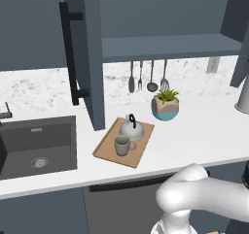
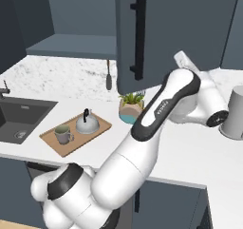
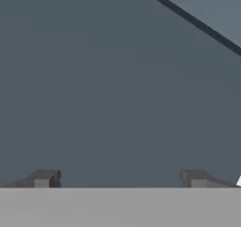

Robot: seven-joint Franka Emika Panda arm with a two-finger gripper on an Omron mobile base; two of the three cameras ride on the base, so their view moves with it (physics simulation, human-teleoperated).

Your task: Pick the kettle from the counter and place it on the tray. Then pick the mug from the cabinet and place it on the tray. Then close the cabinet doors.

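Observation:
The silver kettle (image 1: 132, 129) (image 2: 87, 124) and the olive mug (image 1: 123, 145) (image 2: 62, 134) both stand on the wooden tray (image 1: 104, 149) (image 2: 78, 141), which lies on the white counter (image 1: 204, 131). Both cabinet doors stand open: the left door (image 1: 92, 58) and the right door (image 2: 180, 33), each with a black bar handle (image 2: 138, 38). Between them is the bare inner shelf (image 1: 170, 46). My arm reaches up in front of the right door. In the hand view my gripper (image 3: 120, 179) is open, its fingertips (image 3: 44, 178) wide apart, close to a flat slate-blue panel (image 3: 108, 80).
A teal-and-tan plant pot (image 1: 165, 107) (image 2: 130, 110) stands just right of the tray. The dark sink (image 1: 36, 145) is at the left. Utensils (image 1: 146, 77) hang on the backsplash. A pale grey container (image 2: 233, 114) stands at the counter's right end.

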